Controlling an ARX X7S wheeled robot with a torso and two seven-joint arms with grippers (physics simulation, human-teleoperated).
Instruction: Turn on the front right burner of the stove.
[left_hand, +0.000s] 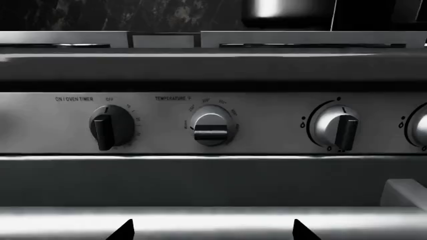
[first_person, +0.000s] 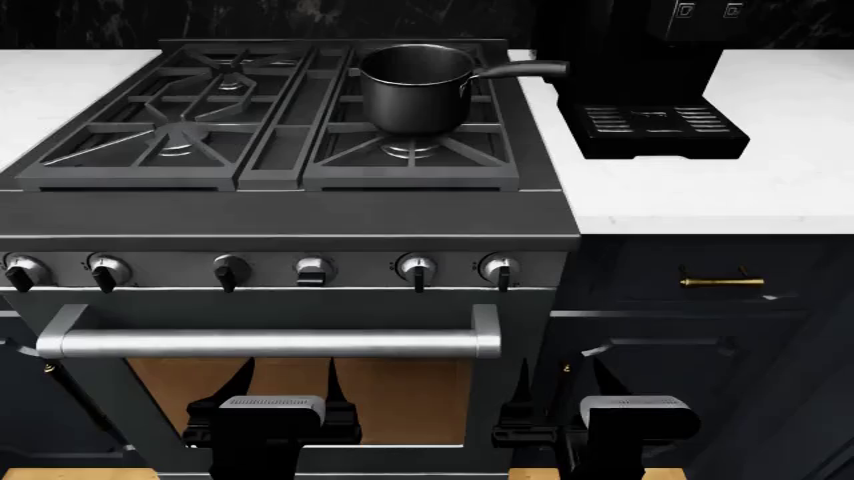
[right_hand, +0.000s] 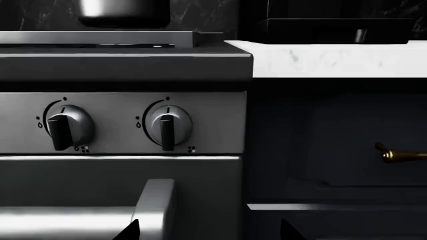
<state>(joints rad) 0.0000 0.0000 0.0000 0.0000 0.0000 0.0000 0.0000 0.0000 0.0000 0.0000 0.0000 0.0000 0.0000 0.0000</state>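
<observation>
Here the stove (first_person: 287, 215) fills the head view; its front right burner (first_person: 411, 150) sits at twelve o'clock, under the black saucepan (first_person: 416, 88). The left gripper (first_person: 271, 420) hangs at seven o'clock and the right gripper (first_person: 627, 420) at five, both spread, empty. Risk: two near-identical right knobs (right_hand: 167, 125), so the wrong one could get twisted.

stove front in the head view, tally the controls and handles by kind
Round knobs on the stove panel: 6, from the far-left knob to the far-right knob
Silver oven handle: 1
Brass drawer pull on the cabinet beside it: 1
Saucepan handle: 1
Total: 9
</observation>
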